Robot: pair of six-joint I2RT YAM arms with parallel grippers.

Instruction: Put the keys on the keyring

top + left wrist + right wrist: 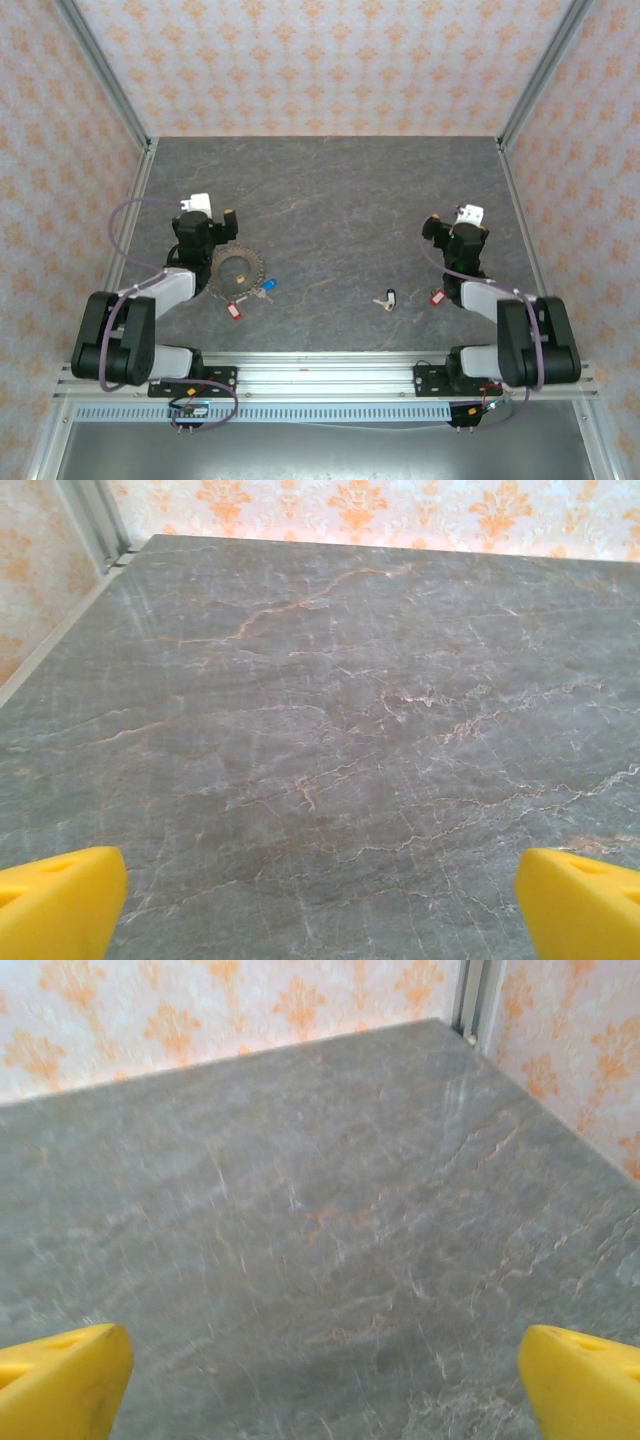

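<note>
Several keys lie loose on the bench [330, 190] and none looks threaded on the keyring [237, 268]. I judge the task to be at its opening step, with the first pick not yet begun.

At the left, the left fingers [55, 905] stand wide apart and empty. The left wrist view has only bare bench between them. From overhead they sit just beyond the keyring's far-left side and point away from it. The ring therefore lies flat behind and to the right of them, near the left forearm.

A red-headed key [235, 308] lies at the ring's near edge; whether it touches the rim is too small to tell. A blue-headed key [268, 288] lies just beside the ring's near-right rim.

Toward the middle of the bench, well apart from the ring, is a black-headed key [390, 297]. Further right, a second red-headed key [437, 296] lies close to the right arm's forearm.

At the right, the right fingers [580, 1380] are likewise spread wide and hold nothing, with bare bench ahead of them. Overhead, they sit beyond the second red-headed key and face away from it.

The next move probably calls for one arm to swing back toward the near edge and come down on its nearest piece. That would likely be the left arm on the ring or the right arm on a key. The keys are tiny and flat, so the pinch would need careful aim.
</note>
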